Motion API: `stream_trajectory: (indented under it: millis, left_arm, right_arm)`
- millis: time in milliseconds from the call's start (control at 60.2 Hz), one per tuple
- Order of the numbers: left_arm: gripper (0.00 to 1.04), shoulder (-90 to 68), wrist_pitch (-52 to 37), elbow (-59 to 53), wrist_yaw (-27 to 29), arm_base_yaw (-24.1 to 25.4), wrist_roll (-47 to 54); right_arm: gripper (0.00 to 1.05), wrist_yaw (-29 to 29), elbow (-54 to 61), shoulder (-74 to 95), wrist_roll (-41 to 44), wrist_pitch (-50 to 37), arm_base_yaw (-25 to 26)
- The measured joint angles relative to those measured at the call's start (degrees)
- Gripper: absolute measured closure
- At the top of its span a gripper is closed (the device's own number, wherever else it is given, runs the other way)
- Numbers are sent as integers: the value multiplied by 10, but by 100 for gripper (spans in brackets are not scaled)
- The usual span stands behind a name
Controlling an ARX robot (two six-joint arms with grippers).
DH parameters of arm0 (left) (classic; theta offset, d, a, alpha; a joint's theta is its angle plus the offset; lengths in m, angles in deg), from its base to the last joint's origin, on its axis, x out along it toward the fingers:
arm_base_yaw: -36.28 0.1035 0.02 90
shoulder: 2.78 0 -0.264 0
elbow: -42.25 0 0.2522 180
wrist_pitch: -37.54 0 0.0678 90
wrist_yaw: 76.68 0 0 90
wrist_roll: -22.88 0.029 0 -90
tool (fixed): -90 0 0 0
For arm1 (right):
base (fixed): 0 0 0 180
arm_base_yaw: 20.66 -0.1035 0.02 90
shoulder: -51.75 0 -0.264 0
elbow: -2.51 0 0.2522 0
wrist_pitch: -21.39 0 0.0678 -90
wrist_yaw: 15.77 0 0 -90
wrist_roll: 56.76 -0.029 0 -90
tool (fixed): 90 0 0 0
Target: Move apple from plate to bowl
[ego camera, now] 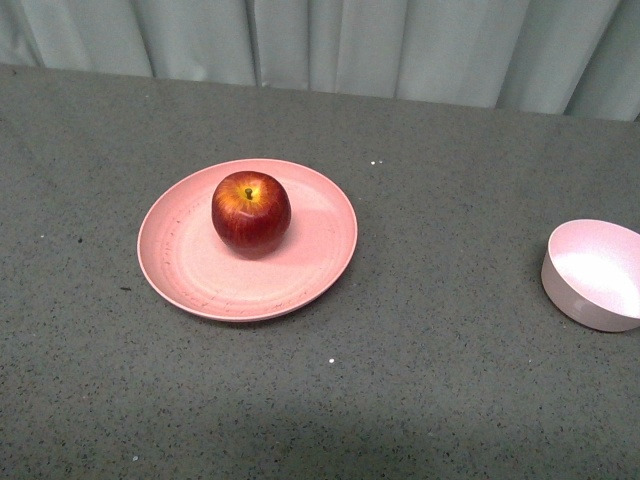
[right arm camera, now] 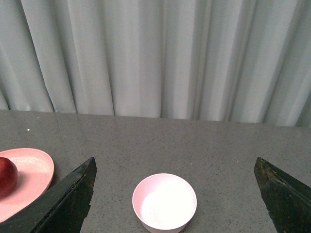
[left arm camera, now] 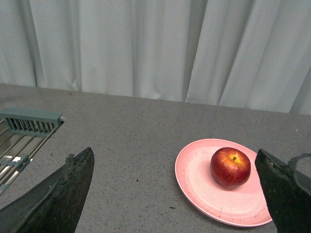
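The dark-red apple (ego camera: 250, 212) with a yellow patch at its stem sits upright on the wide salmon-pink plate (ego camera: 190, 265), left of the table's middle. The small pale pink bowl (ego camera: 596, 274) stands empty at the right edge. Neither arm shows in the front view. In the left wrist view the open left gripper (left arm camera: 177, 194) is well back from the apple (left arm camera: 230, 167) and plate (left arm camera: 197, 179), holding nothing. In the right wrist view the open right gripper (right arm camera: 175, 196) is held back from the bowl (right arm camera: 164, 202), which lies between its fingers; the plate's edge (right arm camera: 34, 170) and the apple (right arm camera: 7, 176) show beside it.
The table is dark grey speckled stone (ego camera: 440, 380). A pale curtain (ego camera: 330, 45) hangs along its far edge. A green-framed metal rack (left arm camera: 22, 133) stands at the table's edge, on the side of the left gripper away from the plate.
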Motion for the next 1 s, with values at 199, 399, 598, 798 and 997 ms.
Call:
stream_trajectory:
  millis: [199, 399, 598, 798, 997]
  left_arm:
    - [7, 0, 0, 0, 0, 0, 0]
    - [7, 0, 0, 0, 0, 0, 0]
    - [7, 0, 0, 0, 0, 0, 0]
    - [7, 0, 0, 0, 1, 0, 0]
    - [7, 0, 0, 0, 0, 0, 0]
  right_arm:
    - [9, 0, 0, 0, 0, 0, 0]
    - [9, 0, 0, 0, 0, 0, 0]
    - [9, 0, 0, 0, 0, 0, 0]
    - [9, 196, -1, 53, 64, -37, -49]
    - [9, 65, -39, 303, 91, -166, 15]
